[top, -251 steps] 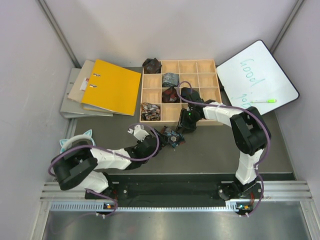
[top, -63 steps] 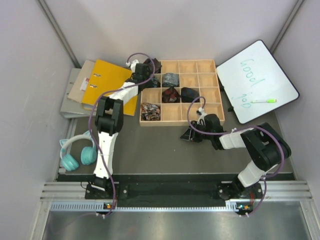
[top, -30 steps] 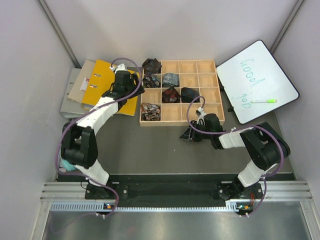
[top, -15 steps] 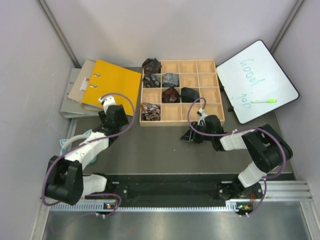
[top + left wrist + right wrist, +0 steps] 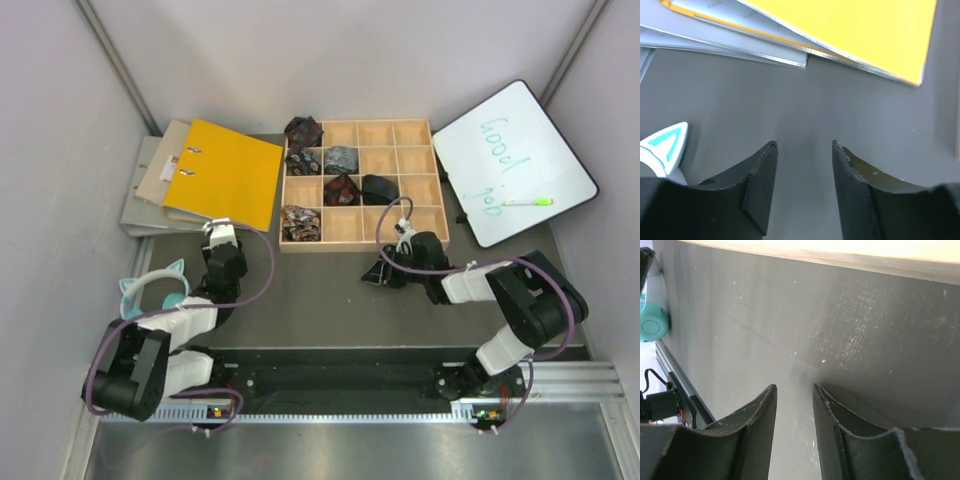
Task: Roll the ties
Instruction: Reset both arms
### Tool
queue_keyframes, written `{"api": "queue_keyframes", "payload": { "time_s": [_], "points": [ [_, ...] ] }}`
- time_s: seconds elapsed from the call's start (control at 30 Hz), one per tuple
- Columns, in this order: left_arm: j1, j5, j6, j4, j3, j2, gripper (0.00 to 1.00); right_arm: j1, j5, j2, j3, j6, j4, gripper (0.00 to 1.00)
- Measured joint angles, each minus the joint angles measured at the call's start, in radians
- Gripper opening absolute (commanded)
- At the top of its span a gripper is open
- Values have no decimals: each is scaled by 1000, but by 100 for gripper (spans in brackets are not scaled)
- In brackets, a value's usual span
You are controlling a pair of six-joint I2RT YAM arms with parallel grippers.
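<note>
Several rolled ties lie in the wooden tray [image 5: 362, 244]: a navy floral one [image 5: 300, 161], a grey-blue one [image 5: 341, 158], a maroon one [image 5: 341, 188], a black one [image 5: 379, 188] and a brown-patterned one [image 5: 300, 222]. A dark bundle [image 5: 303, 129] sits at the tray's far left corner. My left gripper [image 5: 221, 238] is open and empty over bare mat, just short of the folder; its gap [image 5: 804, 145] frames only mat. My right gripper [image 5: 374, 274] lies low in front of the tray, pointing left, its jaws a little apart [image 5: 794, 386] with nothing between them.
A yellow folder [image 5: 225, 172] on grey binders lies at the back left, its corner [image 5: 865, 30] ahead of the left fingers. Teal headphones [image 5: 150, 295] rest at the near left. A whiteboard [image 5: 510, 160] with a green marker [image 5: 528, 201] leans at the right. The tray's front wall [image 5: 840, 252] runs beside the right gripper.
My left arm has drawn back from the tray's far left corner, over the folder, to the near left, and its jaws have narrowed. The right arm has barely moved.
</note>
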Motion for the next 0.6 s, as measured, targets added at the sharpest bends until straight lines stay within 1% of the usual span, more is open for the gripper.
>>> {"api": "queue_keyframes", "payload": {
  "time_s": [0.07,0.17,0.27,0.33,0.47,0.5,0.57,0.6],
  "points": [
    [0,0,11,27,-14,20,52,0,-2,-2,-2,0,0,37],
    [0,0,45,117,-21,58,54,0,-2,-2,-2,0,0,37],
    [1,-11,98,224,-21,117,53,0,-2,-2,-2,0,0,37],
    [1,-11,130,282,-20,157,50,0,-3,-2,-2,0,0,37],
    [7,-11,188,382,-10,246,51,0,-3,-2,-2,-1,0,37],
    [14,-8,197,401,-1,270,49,0,-4,-2,-2,-2,0,37],
    [41,19,194,435,17,312,51,0,-6,-1,-2,-4,0,37],
    [56,28,193,461,20,329,49,0,-6,-1,-1,-5,0,37]
  ]
}}
